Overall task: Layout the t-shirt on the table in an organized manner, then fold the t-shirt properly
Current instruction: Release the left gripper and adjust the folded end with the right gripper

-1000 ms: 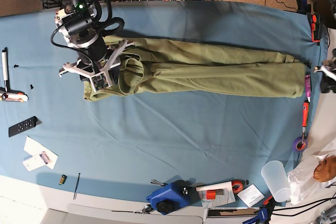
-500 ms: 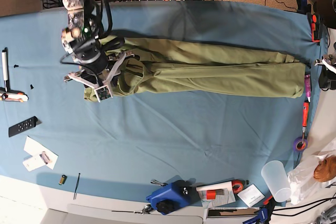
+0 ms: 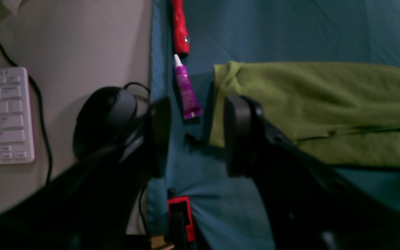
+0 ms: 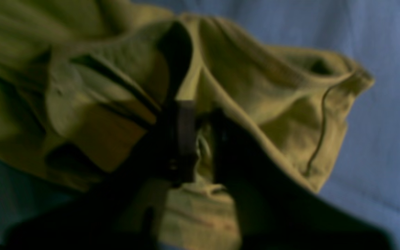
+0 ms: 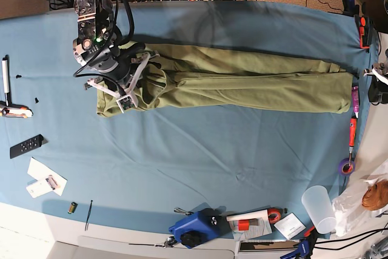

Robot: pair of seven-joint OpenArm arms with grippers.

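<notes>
1. I see the table (image 5: 200, 156) under wrinkled blue cloth.
2. The shirt (image 5: 242, 83), soft olive cotton, lies stretched in a long band across the far half.
3. My right gripper (image 4: 200, 146) is closing above a bunched fold at the shirt's rumpled end.
4. My left gripper (image 3: 194, 137) stands spread just off the other end, touching nothing.
5. The left wrist view shows the purple tube (image 3: 186, 92), mouse (image 3: 104, 118) and keyboard (image 3: 2, 116).

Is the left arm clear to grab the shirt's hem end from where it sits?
Probably yes: the left gripper hangs open beside the t-shirt hem, only a purple tube lying nearby.
</notes>
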